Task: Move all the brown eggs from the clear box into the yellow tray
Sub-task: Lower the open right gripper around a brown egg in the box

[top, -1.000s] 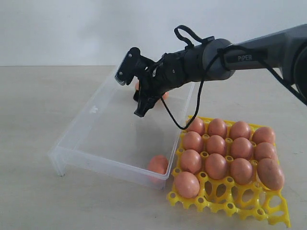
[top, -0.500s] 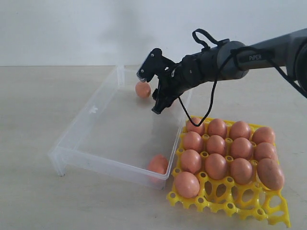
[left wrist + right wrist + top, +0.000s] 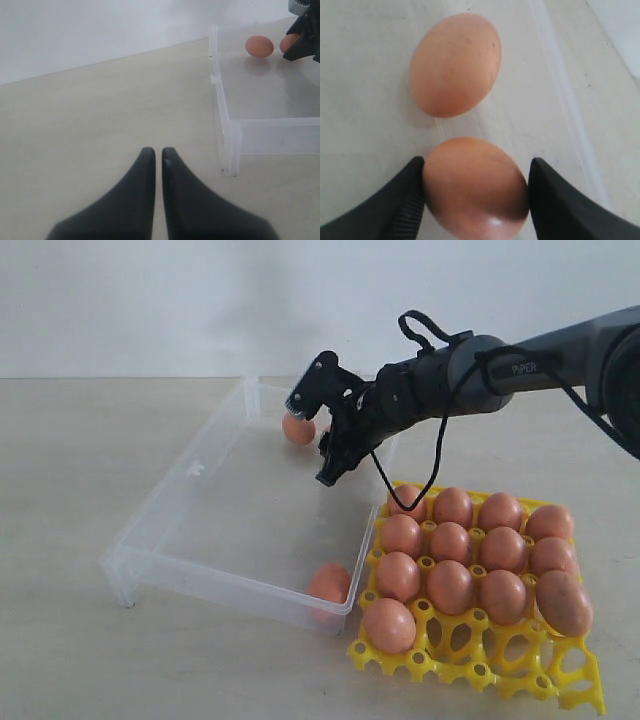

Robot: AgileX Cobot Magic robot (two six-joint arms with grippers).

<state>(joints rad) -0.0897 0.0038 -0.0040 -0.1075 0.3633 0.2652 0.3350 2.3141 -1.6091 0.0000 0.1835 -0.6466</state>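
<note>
At the clear box's [image 3: 175,480] far end, a brown egg [image 3: 475,187] is being straddled by the right hand [image 3: 312,440], jaws spread, unclamped. With the neighbouring egg [image 3: 455,65] crowding it, an off-centre squeeze risks the shell being squirted loose.

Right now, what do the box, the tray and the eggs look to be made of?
Box: probably clear hard plastic, glossy; the table shows through its walls. Tray: likely bright yellow moulded plastic, smooth, an open grid with pegs. Eggs: orange-brown, smooth with a soft sheen; whether they are real shell or imitation cannot be told from the look.
</note>
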